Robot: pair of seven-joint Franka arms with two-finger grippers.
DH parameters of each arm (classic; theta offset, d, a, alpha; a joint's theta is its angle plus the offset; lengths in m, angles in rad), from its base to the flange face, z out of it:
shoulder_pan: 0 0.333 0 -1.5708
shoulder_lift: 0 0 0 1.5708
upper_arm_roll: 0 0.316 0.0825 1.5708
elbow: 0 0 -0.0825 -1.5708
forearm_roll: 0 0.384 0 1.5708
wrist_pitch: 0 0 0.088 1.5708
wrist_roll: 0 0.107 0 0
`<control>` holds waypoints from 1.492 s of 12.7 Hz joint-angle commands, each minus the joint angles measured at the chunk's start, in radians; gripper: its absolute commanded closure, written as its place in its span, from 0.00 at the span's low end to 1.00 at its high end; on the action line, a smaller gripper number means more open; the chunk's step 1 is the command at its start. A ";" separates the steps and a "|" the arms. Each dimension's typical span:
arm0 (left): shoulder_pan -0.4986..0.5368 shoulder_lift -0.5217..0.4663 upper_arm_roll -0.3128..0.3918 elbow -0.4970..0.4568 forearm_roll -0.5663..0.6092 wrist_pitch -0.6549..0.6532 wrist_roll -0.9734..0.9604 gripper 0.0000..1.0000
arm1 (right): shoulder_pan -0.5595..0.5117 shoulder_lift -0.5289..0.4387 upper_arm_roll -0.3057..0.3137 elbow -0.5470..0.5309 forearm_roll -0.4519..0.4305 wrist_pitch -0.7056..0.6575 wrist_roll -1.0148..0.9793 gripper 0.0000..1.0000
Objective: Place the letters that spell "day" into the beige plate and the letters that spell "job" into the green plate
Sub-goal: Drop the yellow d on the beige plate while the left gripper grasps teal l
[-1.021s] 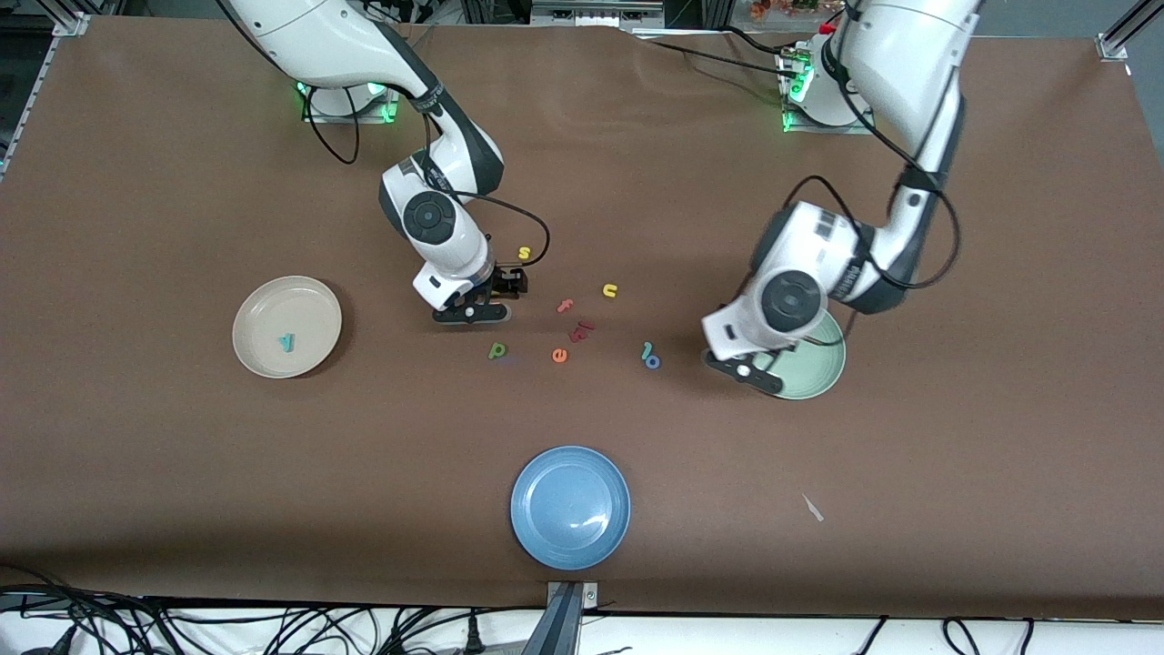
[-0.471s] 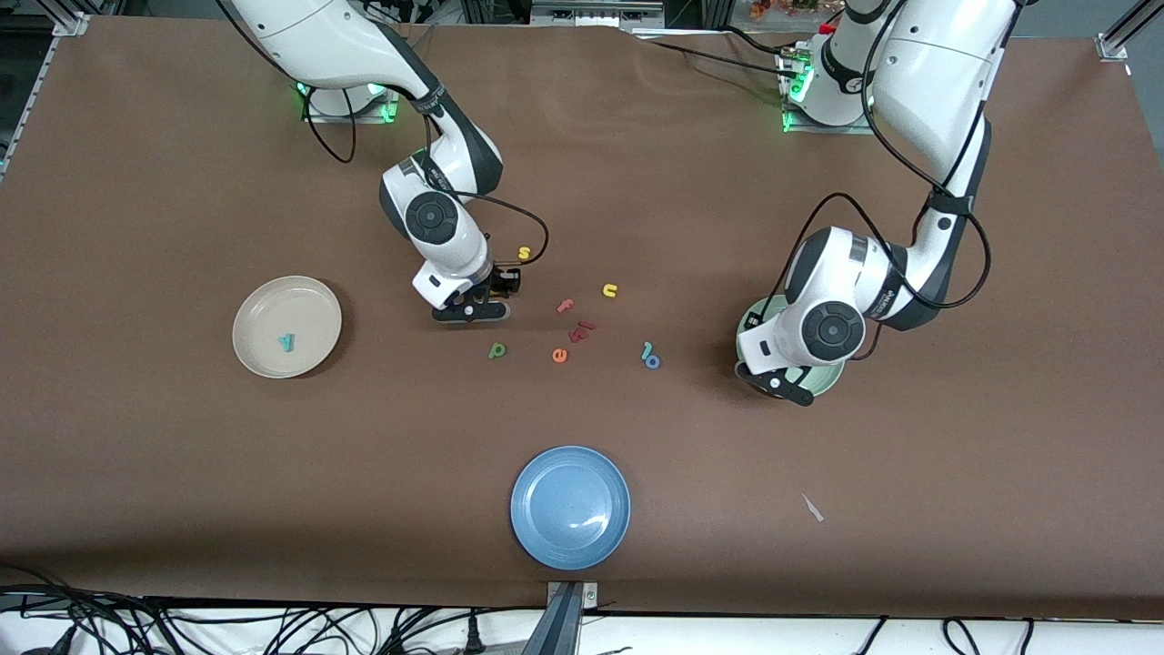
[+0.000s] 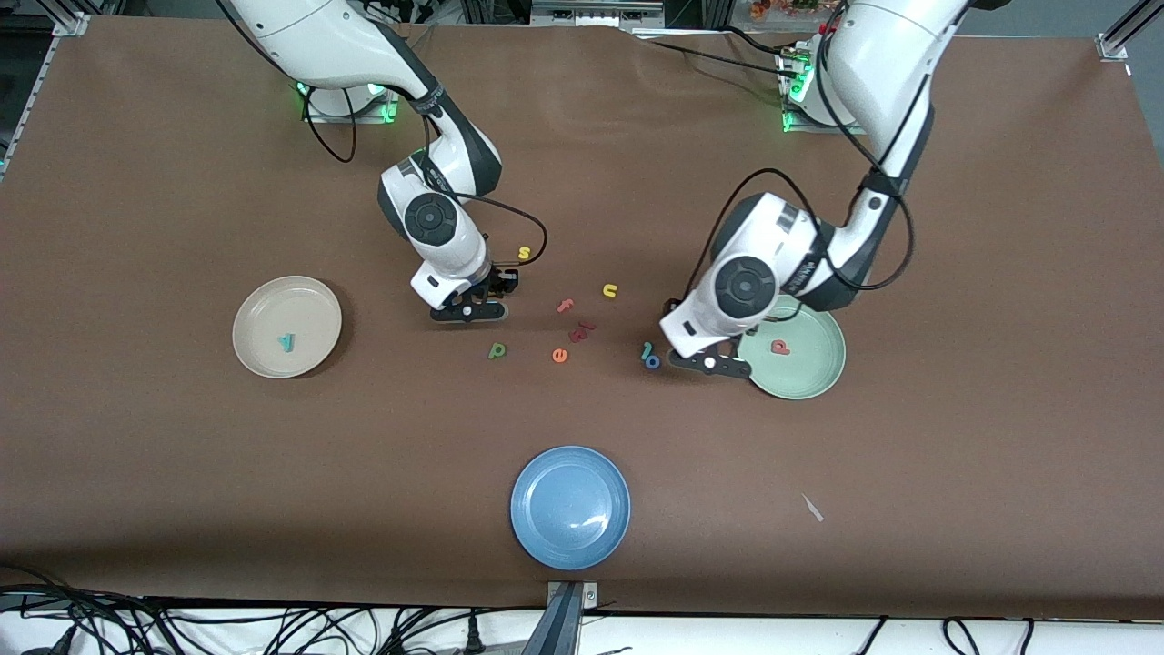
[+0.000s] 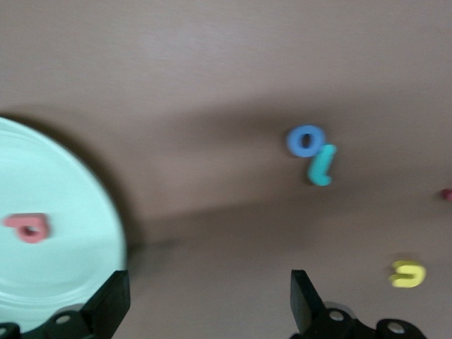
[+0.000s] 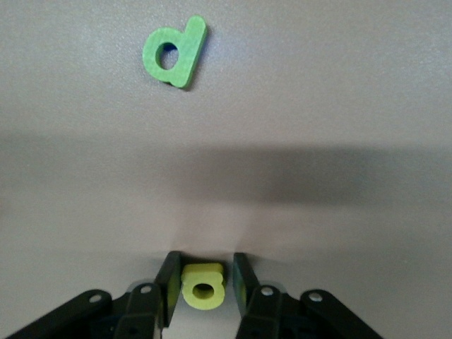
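My right gripper [image 3: 468, 311] is down at the table, part open around the yellow a [image 5: 203, 286], with the dark green d [image 3: 497, 349] [image 5: 174, 52] a little nearer the front camera. The beige plate [image 3: 309, 305] holds the teal y [image 3: 286, 342]. In the green plate [image 3: 805, 377] [image 4: 63, 176] lies the pink-red b [image 3: 780, 347] [image 4: 28, 227]. Open and empty, my left gripper [image 3: 709, 361] [image 4: 208, 300] hangs over the table between that plate and the light-blue j [image 3: 647, 349] [image 4: 321, 164] and blue o [image 3: 652, 362] [image 4: 305, 140].
Loose letters lie mid-table: a yellow s [image 3: 524, 253], a pink f [image 3: 566, 306], a yellow u [image 3: 610, 290] [image 4: 407, 273], an orange e [image 3: 559, 355] and dark red pieces [image 3: 582, 329]. A blue plate [image 3: 570, 507] sits near the front edge.
My left gripper opened over the green plate, left the pink-red b in it, then swung toward the j and o. My right gripper partly closed round the yellow a.
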 commanded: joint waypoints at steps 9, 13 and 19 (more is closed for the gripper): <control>-0.067 0.153 0.002 0.074 0.003 0.210 -0.038 0.56 | 0.008 -0.003 0.000 -0.017 -0.008 -0.028 0.037 0.69; -0.074 0.174 0.002 0.074 0.010 0.257 -0.050 0.58 | 0.008 -0.003 0.002 -0.017 -0.008 -0.028 0.039 0.78; -0.081 0.194 0.006 0.076 0.019 0.297 -0.049 0.73 | -0.001 -0.023 -0.038 0.102 -0.006 -0.206 0.007 0.91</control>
